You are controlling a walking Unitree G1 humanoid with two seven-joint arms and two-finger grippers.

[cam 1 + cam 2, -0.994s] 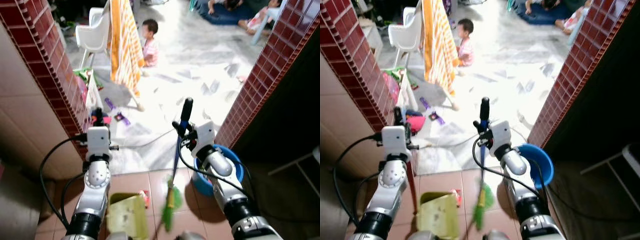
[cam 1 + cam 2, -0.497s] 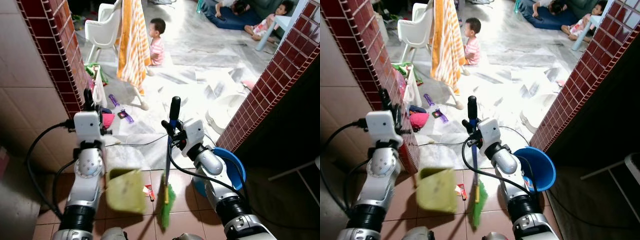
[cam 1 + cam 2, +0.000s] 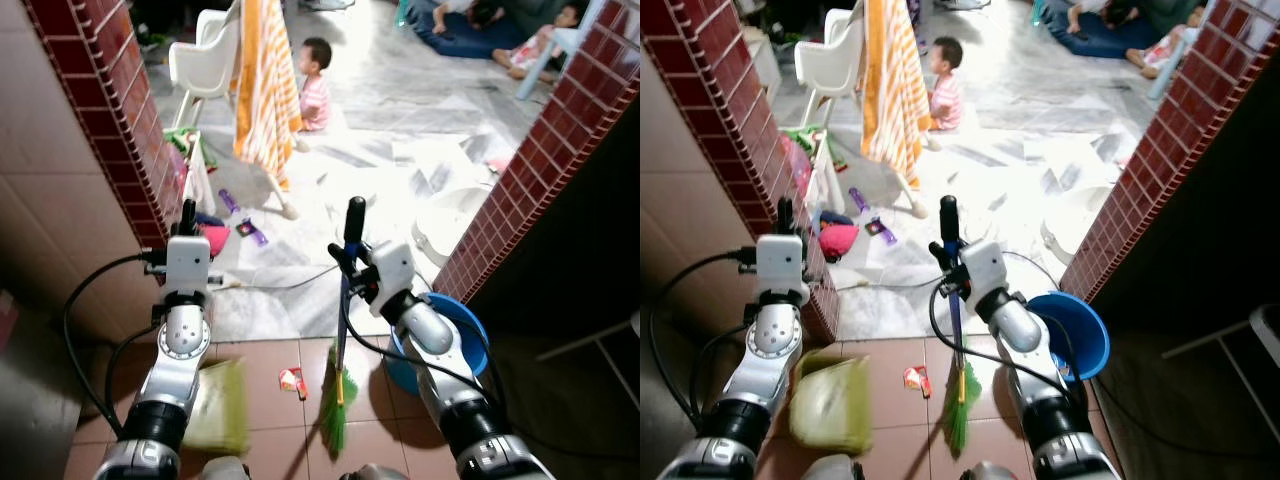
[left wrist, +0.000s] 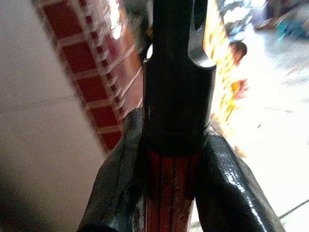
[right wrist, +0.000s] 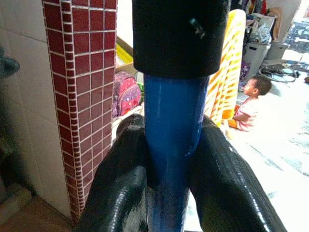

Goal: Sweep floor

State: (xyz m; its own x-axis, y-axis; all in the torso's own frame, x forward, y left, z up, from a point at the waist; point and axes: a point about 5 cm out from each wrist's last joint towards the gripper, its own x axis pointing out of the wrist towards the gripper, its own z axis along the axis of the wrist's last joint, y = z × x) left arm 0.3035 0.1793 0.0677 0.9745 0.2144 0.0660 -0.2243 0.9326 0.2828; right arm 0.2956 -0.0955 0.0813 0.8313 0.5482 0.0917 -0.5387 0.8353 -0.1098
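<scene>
Blurred with motion: yellow-green dustpan (image 3: 215, 405) low by the left arm. Cut off at frame top: people on the far floor (image 3: 470, 25). Too small to identify: red scrap (image 3: 292, 380) on the tiles.

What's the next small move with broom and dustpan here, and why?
Probably sweep the broom left toward the red wrapper. The right gripper is shut on the blue handle and the green bristles sit just right of the wrapper. The dustpan, held by the left gripper, waits on the wrapper's other side.
</scene>
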